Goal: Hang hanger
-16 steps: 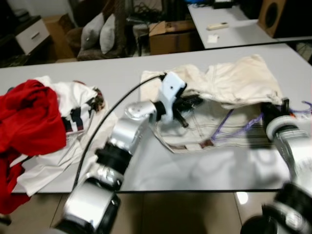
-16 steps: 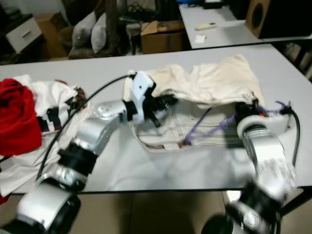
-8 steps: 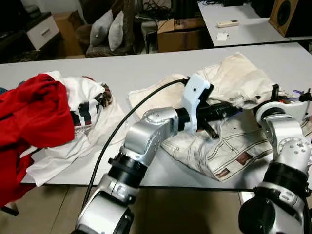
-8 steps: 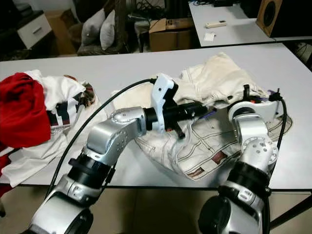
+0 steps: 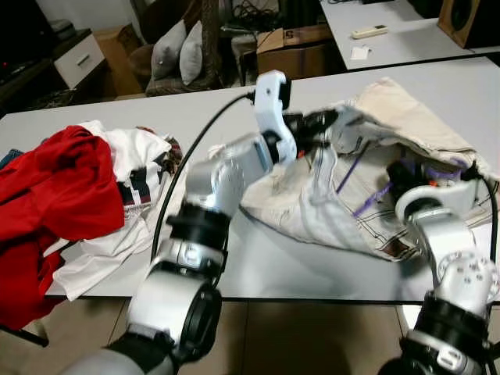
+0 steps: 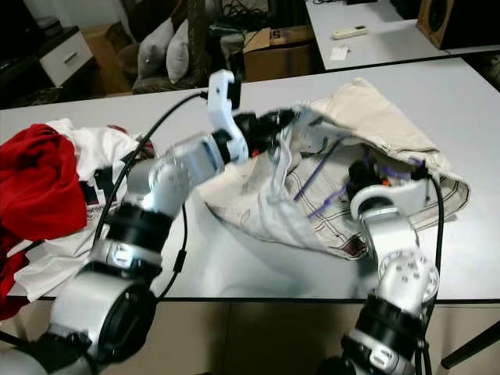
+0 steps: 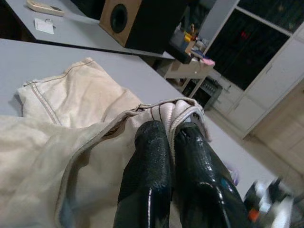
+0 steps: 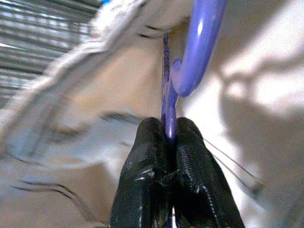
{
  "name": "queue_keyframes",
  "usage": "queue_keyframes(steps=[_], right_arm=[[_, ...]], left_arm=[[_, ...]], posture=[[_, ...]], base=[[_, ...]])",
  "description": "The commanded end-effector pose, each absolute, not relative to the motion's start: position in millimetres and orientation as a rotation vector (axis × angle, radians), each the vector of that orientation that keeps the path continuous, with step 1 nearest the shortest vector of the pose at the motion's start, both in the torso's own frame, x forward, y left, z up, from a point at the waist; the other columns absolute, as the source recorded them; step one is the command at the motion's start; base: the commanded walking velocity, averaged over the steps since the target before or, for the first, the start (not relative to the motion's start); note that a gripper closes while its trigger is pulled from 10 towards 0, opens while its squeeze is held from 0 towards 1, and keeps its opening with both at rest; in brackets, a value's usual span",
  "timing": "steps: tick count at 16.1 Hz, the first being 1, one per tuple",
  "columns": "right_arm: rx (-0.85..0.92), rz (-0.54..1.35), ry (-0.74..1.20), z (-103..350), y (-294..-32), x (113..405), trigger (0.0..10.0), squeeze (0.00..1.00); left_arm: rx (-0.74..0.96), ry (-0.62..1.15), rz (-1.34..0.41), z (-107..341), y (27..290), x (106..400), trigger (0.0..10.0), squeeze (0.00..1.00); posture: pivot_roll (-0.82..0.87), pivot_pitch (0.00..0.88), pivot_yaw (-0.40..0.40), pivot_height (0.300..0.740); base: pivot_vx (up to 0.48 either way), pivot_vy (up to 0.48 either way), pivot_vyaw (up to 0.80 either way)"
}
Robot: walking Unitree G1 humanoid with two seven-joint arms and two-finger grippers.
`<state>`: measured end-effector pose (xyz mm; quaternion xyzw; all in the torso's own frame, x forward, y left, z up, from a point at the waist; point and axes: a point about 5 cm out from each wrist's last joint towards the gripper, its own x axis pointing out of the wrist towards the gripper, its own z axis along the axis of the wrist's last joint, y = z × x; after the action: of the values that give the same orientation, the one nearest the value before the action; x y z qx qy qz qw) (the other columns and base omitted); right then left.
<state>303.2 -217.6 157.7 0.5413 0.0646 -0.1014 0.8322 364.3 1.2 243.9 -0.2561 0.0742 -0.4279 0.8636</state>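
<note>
Pinching a fold of the cream trousers (image 5: 406, 133) between closed fingers, the left claw (image 7: 173, 137) is holding that fabric raised above the grey surface (image 5: 273, 266), the rest of the garment draping below and beyond it. The right claw (image 8: 168, 135) is clamping its fingers on the purple hanger (image 6: 320, 176), whose hook is curving just past the fingertips and whose thin bars are lying inside the trousers. Well apart from the left claw, red and white clothes (image 5: 70, 187) are lying heaped.
</note>
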Motion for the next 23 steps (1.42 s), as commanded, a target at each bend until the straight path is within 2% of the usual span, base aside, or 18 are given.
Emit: queue_keyframes(steps=[1, 5, 8, 12, 17, 19, 21, 23], right_arm=[[1.166, -0.202, 0.157, 158, -210, 303, 10.0, 0.0], [1.129, -0.113, 0.213, 159, -189, 299, 10.0, 0.0], [1.03, 0.017, 0.309, 159, -170, 278, 10.0, 0.0], [1.125, -0.051, 0.306, 152, -187, 246, 10.0, 0.0], [1.166, -0.152, 0.271, 153, -199, 238, 10.0, 0.0], [1.194, -0.161, 0.256, 156, -202, 238, 10.0, 0.0], [1.234, -0.142, 0.221, 166, -207, 238, 10.0, 0.0], [1.242, -0.142, 0.215, 168, -209, 238, 10.0, 0.0]], left_arm=[[-0.675, 0.154, -1.008, 271, -39, 350, 0.0, 0.0], [-0.716, 0.158, -0.955, 279, -39, 357, 0.0, 0.0], [-0.724, 0.147, -0.797, 282, -29, 375, 0.0, 0.0], [-0.76, 0.119, -0.603, 285, -5, 397, 0.0, 0.0], [-0.67, 0.09, -0.581, 285, 1, 402, 0.0, 0.0], [-0.632, 0.117, -0.503, 271, 11, 407, 0.0, 0.0], [-0.5, 0.207, -0.394, 231, 21, 407, 0.0, 0.0], [-0.449, 0.239, -0.372, 217, 22, 406, 0.0, 0.0]], posture=[[-0.05, 0.019, 0.209, 0.74], [-0.04, 0.013, 0.211, 0.74], [-0.04, 0.009, 0.209, 0.74], [-0.05, 0.007, 0.215, 0.74], [-0.05, 0.004, 0.228, 0.74], [-0.05, 0.002, 0.223, 0.74], [-0.05, 0.0, 0.219, 0.74], [-0.05, 0.0, 0.222, 0.74]], base=[[0.0, 0.0, 0.0], [0.0, 0.0, 0.0], [0.0, 0.0, 0.0], [0.0, 0.0, 0.0], [0.0, 0.0, 0.0], [0.0, 0.0, 0.0], [0.0, 0.0, 0.0], [0.0, 0.0, 0.0]])
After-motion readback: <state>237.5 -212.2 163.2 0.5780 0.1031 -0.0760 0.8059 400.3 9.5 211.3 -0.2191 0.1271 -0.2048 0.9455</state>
